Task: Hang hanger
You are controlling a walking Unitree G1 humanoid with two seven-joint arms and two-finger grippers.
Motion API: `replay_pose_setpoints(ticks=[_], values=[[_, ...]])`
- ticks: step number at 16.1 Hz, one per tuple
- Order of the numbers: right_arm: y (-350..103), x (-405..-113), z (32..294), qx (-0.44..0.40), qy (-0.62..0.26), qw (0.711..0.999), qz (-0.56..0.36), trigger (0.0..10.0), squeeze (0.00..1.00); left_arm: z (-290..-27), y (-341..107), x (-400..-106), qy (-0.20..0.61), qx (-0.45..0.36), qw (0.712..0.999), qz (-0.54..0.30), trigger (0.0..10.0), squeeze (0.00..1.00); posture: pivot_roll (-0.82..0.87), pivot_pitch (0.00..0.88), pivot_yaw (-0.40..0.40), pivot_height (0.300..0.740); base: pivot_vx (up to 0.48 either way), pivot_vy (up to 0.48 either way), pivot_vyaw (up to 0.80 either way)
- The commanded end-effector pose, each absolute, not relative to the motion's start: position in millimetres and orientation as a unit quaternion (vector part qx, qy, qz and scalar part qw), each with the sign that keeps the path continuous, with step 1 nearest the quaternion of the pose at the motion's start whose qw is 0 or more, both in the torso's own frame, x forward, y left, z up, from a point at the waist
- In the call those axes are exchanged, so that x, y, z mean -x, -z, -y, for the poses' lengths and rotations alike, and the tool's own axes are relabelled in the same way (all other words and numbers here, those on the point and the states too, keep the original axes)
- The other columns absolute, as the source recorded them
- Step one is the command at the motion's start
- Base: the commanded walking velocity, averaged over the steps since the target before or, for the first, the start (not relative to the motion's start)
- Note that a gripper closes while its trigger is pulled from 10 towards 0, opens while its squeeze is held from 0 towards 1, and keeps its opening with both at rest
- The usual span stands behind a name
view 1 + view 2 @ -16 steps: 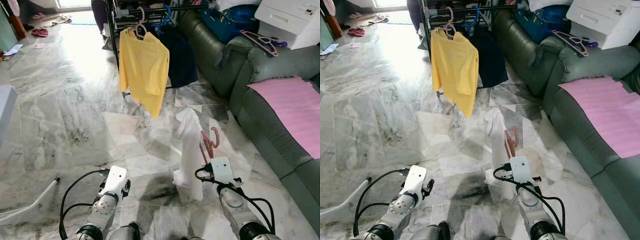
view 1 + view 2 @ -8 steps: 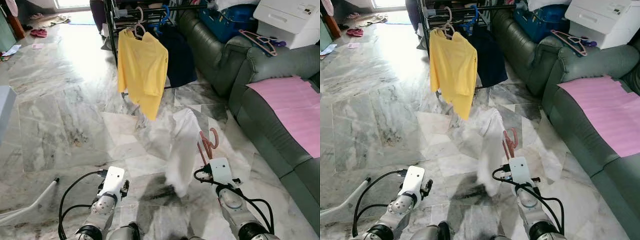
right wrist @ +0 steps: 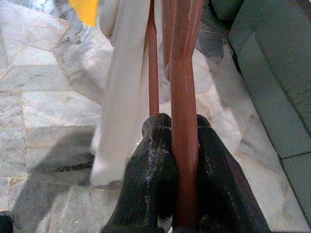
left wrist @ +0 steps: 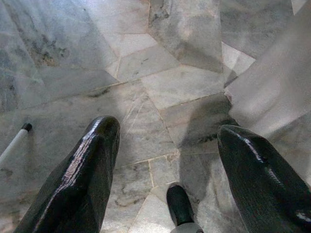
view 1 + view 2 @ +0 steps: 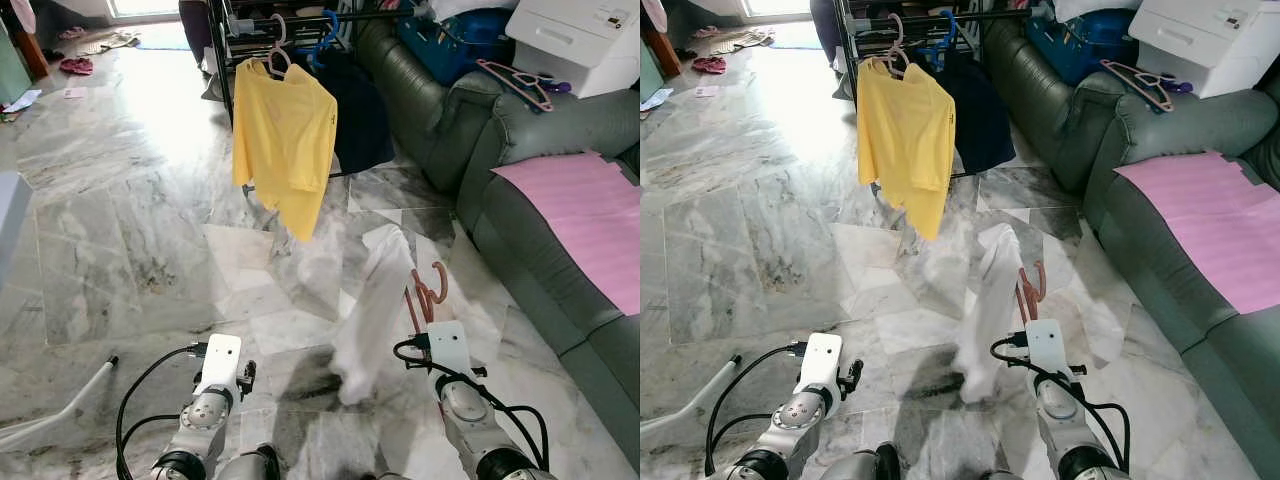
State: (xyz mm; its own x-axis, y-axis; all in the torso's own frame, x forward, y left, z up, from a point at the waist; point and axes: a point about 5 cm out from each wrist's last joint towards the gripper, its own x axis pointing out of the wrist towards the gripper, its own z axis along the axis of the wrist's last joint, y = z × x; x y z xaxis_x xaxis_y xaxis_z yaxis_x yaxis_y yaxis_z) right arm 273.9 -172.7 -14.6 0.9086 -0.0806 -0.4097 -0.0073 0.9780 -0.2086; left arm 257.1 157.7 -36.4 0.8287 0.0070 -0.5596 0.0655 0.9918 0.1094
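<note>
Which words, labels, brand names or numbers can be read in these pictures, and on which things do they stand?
None can be read.
The white printer on the dark green sofa has small dark marks, too small to read.
The hanging yellow shirt and the pink sheet carry no print.

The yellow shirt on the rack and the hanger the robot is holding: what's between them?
Bare marble floor, seen in both eye views. The right gripper grips the reddish hanger with its white garment, well short of the yellow shirt.
</note>
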Motion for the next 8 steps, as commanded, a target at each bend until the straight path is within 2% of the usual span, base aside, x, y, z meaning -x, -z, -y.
replay_pose_setpoints(ticks=[1,8], values=[[12.7,-275.4,177.4,0.096,0.032,0.973,-0.21,0.0,0.0,-156.3,36.8,-257.3,0.019,-0.063,0.953,-0.297,10.0,0.0,-0.07,0.085,-0.007,0.74,0.0,0.0,0.0],[16.1,-272.4,176.0,0.089,0.038,0.971,-0.218,0.0,0.0,-152.8,36.4,-258.3,0.028,-0.083,0.951,-0.297,10.0,0.0,-0.07,0.089,-0.002,0.74,0.0,0.0,0.0]])
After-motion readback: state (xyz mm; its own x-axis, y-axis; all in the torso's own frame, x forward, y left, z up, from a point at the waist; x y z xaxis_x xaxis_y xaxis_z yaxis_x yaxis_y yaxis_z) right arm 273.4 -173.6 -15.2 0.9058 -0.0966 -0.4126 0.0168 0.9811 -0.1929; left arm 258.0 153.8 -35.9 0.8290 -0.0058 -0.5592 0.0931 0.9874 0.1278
